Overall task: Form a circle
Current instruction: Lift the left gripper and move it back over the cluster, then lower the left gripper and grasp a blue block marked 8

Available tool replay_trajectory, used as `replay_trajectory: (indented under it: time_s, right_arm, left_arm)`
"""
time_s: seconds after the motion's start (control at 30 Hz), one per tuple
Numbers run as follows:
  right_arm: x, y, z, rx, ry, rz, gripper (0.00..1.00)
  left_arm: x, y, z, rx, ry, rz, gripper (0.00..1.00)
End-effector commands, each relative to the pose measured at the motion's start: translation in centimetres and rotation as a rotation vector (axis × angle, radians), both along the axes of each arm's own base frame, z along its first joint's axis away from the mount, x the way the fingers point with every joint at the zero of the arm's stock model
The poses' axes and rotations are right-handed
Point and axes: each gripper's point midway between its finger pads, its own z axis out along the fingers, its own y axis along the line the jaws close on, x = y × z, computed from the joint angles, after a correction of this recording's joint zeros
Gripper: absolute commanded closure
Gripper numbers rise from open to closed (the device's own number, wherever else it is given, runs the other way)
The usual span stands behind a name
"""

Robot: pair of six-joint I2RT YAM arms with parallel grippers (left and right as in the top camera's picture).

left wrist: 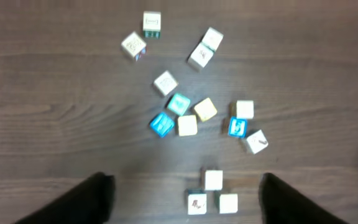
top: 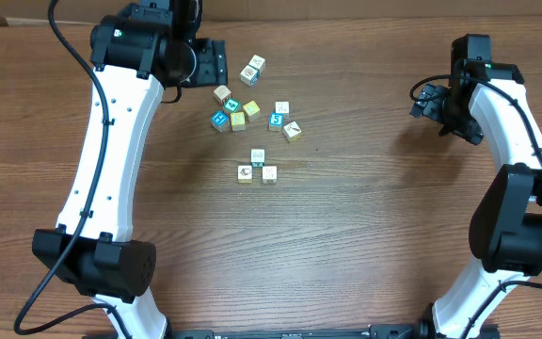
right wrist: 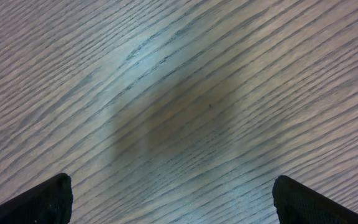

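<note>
Left fingers (left wrist: 92, 199) apart, empty, near loose cubes (top: 251, 109); three-cube cluster (top: 257, 166) beyond. Right fingers (right wrist: 42, 202) wide open, empty, over counter (top: 346, 235).

Cubes lie scattered on a wooden table (left wrist: 55, 93). At the bottom edge a trio (left wrist: 213, 180) of whitish cubes sits close together, seen between the two dark fingers (left wrist: 98, 202) of the gripper (left wrist: 185, 193), which stand wide apart and hold nothing. Above the trio, a blue cube (left wrist: 161, 124), a teal cube (left wrist: 178, 103), a yellow cube (left wrist: 205, 109) and two pale ones bunch together. To their right, a second blue cube (left wrist: 237, 127) sits between two white ones. Four more white cubes lie farther off, in two pairs.
</note>
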Motion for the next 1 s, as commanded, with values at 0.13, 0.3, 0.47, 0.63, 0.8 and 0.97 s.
replay_trajectory:
  time_s: [0.13, 0.3, 0.47, 0.63, 0.8, 0.97]
  right_arm:
    - [0.6, -0.3, 1.8, -0.017, -0.046, -0.003, 0.0]
    - [0.6, -0.3, 1.8, -0.017, -0.046, -0.003, 0.0]
    - [0.6, -0.3, 1.8, -0.017, -0.046, -0.003, 0.0]
    - [0.6, -0.3, 1.8, -0.017, -0.046, -0.003, 0.0]
    - [0.6, -0.3, 1.8, -0.017, -0.046, -0.003, 0.0]
    - [0.6, -0.3, 1.8, -0.017, -0.046, -0.003, 0.0]
  left_arm:
    - [3.1, 0.0, 0.5, 0.011, -0.104, 0.013, 0.78]
    - [5.5, 0.1, -2.3, 0.045, -0.094, 0.034, 0.8]
    - [6.0, 0.0, -8.4, 0.076, 0.045, 0.028, 0.57]
    - [5.0, 0.2, -15.0, 0.12, 0.225, 0.017, 0.54]
    - [4.2, 0.3, -19.4, 0.169, 0.334, -0.053, 0.5]
    - [4.0, 0.4, -20.8, 0.205, 0.359, -0.137, 0.46]
